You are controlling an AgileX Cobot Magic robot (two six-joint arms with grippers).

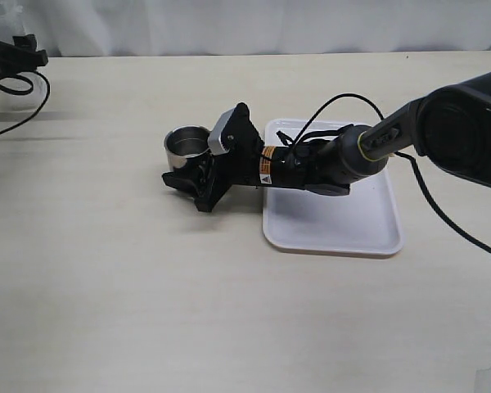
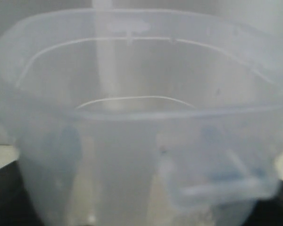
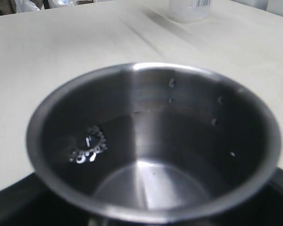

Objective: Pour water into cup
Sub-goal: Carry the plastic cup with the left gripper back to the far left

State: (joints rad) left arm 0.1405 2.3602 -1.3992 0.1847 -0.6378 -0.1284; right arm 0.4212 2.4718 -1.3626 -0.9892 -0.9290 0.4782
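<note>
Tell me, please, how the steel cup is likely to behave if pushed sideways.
The cup looks rigid, being brushed steel. Its smooth wall may be slippery. Squat and with water inside, it would probably slide rather than tip, though a quick shove could slosh it.

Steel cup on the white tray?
No, the cup stands on the table, just left of the tray.
</note>
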